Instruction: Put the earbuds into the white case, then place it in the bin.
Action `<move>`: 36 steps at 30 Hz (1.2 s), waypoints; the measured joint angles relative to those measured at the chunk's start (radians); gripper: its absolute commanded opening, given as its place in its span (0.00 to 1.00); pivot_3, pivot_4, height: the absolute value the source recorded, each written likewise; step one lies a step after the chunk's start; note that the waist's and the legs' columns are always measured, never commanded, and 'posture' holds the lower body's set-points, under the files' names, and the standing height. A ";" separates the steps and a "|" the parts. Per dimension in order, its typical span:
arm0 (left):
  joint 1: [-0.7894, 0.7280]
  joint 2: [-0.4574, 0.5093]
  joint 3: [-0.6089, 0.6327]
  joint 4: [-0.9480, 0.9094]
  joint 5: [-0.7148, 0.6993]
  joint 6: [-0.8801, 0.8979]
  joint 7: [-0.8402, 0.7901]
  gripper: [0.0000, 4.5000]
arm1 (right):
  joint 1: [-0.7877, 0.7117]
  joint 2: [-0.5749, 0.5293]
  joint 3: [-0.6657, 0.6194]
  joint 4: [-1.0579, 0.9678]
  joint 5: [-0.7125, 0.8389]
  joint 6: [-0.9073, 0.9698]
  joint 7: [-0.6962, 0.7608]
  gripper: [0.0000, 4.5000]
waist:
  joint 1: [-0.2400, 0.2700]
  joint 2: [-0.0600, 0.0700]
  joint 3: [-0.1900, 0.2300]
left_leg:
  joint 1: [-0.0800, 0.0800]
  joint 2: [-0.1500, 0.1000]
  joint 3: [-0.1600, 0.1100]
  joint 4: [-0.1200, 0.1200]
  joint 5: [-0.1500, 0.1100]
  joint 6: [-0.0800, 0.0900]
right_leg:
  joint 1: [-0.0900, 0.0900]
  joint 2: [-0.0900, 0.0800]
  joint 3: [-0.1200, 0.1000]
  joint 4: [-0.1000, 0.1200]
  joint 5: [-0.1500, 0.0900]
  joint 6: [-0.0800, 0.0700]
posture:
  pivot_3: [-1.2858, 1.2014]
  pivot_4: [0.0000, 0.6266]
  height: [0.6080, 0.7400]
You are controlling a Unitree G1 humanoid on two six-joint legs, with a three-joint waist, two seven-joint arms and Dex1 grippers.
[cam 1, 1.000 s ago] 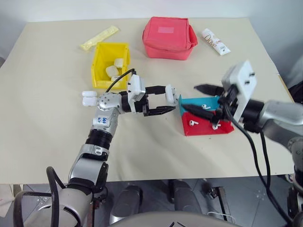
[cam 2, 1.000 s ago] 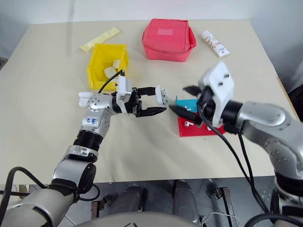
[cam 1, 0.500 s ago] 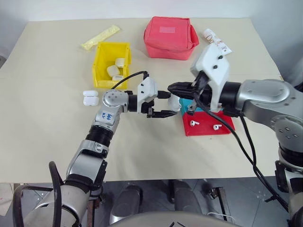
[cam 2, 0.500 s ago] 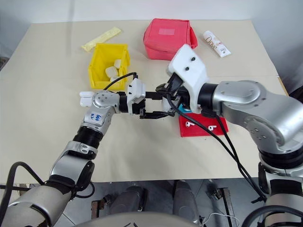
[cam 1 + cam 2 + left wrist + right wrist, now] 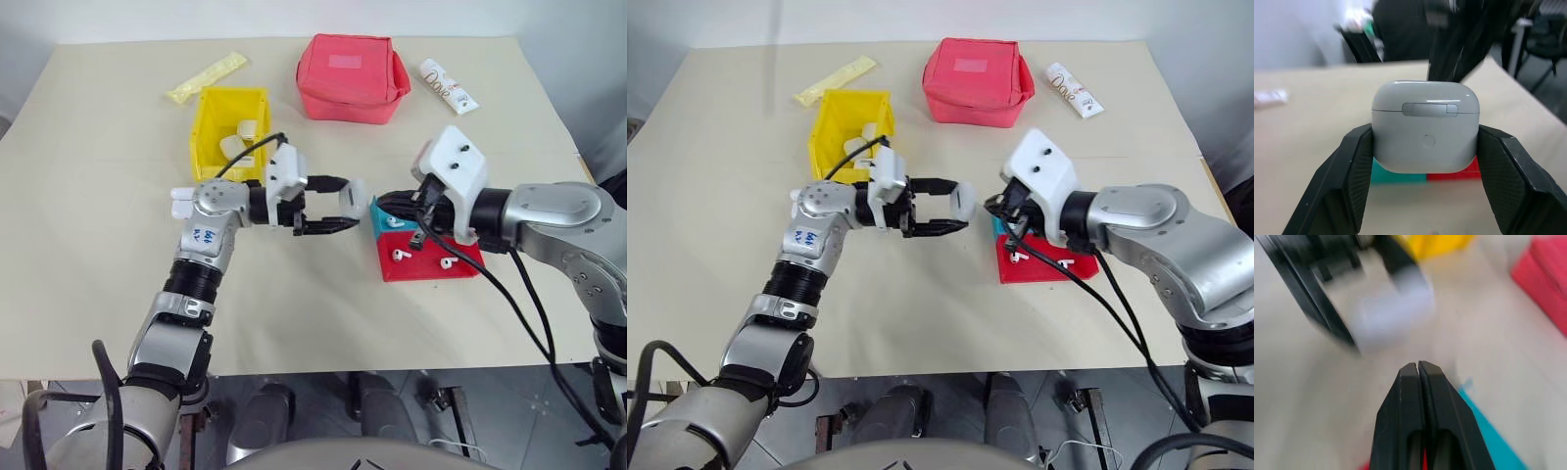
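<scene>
Lid's shut on the white case point(image 5: 1425, 126) pinched in your left gripper point(image 5: 336, 209) above the table beside the trays, so with your right gripper point(image 5: 390, 206) pressed together, place it in the yellow bin with your left.

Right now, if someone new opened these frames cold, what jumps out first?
Mid-table, the left gripper holds a closed white case clamped between its black fingers, lid up. Facing it, the right gripper points at the case with fingers shut, just over the red and blue trays where earbuds lie loose. Behind the left arm the yellow bin already holds several cases, and the red pouch sits at the far edge.
</scene>
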 measured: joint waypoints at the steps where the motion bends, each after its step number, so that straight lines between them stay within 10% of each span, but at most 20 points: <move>1: 0.001 0.008 0.011 -0.001 -0.008 -0.001 -0.006 0.62 | 0.005 0.000 -0.025 0.000 0.006 0.002 0.003 0.02 | 0.000 0.000 0.000 | 0.000 0.000 0.000 0.000 0.000 0.000 | 0.000 0.000 0.000 0.000 0.000 0.000 | 0.52 0.24 1.00; 7: 0.034 0.036 0.037 0.001 -0.044 0.028 -0.022 0.62 | 0.077 0.017 -0.198 -0.008 0.078 -0.030 0.051 0.10 | 0.002 0.000 0.000 | 0.000 0.000 0.000 0.000 0.000 0.000 | 0.001 0.000 0.000 0.000 0.000 0.000 | 0.52 0.24 1.00; 11: 0.047 0.129 0.102 0.083 -0.042 0.026 0.010 0.62 | 0.242 0.069 -0.417 0.019 0.277 -0.124 0.275 0.37 | 0.001 -0.002 0.001 | 0.001 0.000 0.000 0.000 0.000 0.000 | 0.001 0.001 0.000 0.001 0.000 0.000 | 0.52 0.24 1.00; 19: -0.016 0.144 0.148 0.203 0.033 -0.066 0.240 0.62 | 0.330 0.035 -0.390 0.124 0.200 -0.257 0.410 0.98 | 0.003 -0.002 0.001 | 0.001 0.000 0.000 0.001 0.000 0.000 | 0.001 0.000 0.000 0.000 0.000 0.001 | 0.52 0.24 1.00; 30: -0.203 0.202 0.146 0.532 0.213 -0.110 0.631 0.62 | 0.397 0.071 -0.370 0.107 0.138 -0.313 0.325 0.99 | 0.005 -0.002 0.001 | 0.000 -0.001 0.000 0.000 0.000 0.000 | 0.001 0.000 -0.001 0.001 0.001 0.001 | 0.52 0.24 1.00; 36: -0.238 0.214 0.146 0.597 0.231 -0.125 0.649 1.00 | 0.410 0.072 -0.370 0.097 0.138 -0.313 0.307 1.00 | 0.003 -0.003 0.001 | 0.000 -0.001 0.000 0.000 0.000 0.000 | 0.001 0.000 -0.001 0.001 0.001 0.001 | 0.52 0.24 1.00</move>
